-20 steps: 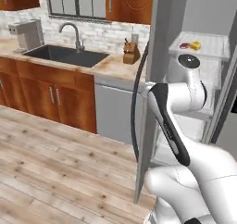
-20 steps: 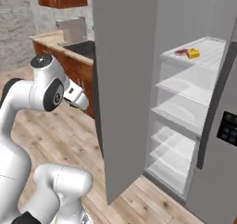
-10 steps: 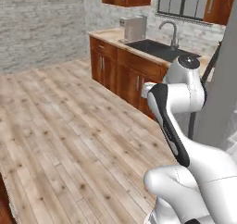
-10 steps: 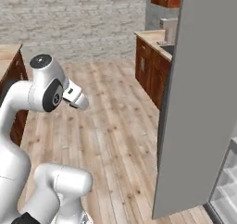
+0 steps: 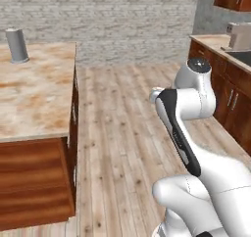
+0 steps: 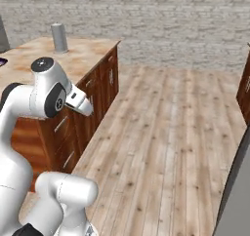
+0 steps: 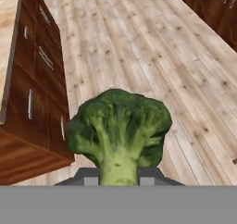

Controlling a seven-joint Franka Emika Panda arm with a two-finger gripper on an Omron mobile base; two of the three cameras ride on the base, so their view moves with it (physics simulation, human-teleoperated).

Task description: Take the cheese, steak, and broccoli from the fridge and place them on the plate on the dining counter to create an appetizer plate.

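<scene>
We see the claw point(image 7: 119, 181) clamped on the broccoli's point(image 7: 118, 128) pale stem, its long axis running straight out from the hand, green crown pointing away over the wooden floor point(image 7: 152, 56), beside the desk's point(image 5: 34, 94) brown drawers point(image 7: 34, 79).
</scene>
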